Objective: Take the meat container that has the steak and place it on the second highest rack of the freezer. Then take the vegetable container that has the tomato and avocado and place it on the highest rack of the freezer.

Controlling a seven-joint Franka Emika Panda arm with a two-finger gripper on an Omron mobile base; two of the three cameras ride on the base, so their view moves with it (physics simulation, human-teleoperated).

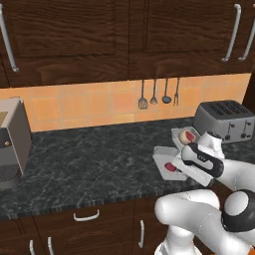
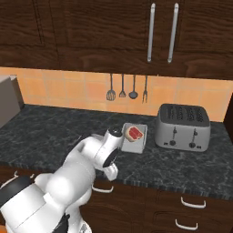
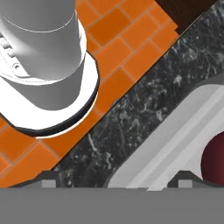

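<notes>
Two shallow grey containers lie on the dark counter left of the toaster. The meat container (image 1: 180, 133) (image 2: 136, 142) holds the steak (image 1: 188, 135) (image 2: 134, 133) and sits further back. The vegetable container (image 1: 162, 164) (image 3: 175, 140) sits near the counter's front edge with the tomato (image 1: 170, 167) (image 3: 215, 161) in it; my arm hides the avocado. My gripper (image 3: 119, 180) points down over this container's near rim and is open, one fingertip (image 3: 50, 179) outside the wall and the other inside, beside the tomato. The freezer and its racks are out of view.
A silver toaster (image 1: 224, 119) (image 2: 183, 127) stands right of the containers. Kitchen utensils (image 1: 159, 93) hang on the tiled wall behind. A grey appliance (image 1: 10, 144) stands at the far left. Dark cabinets hang above the counter, and drawers run below its front edge.
</notes>
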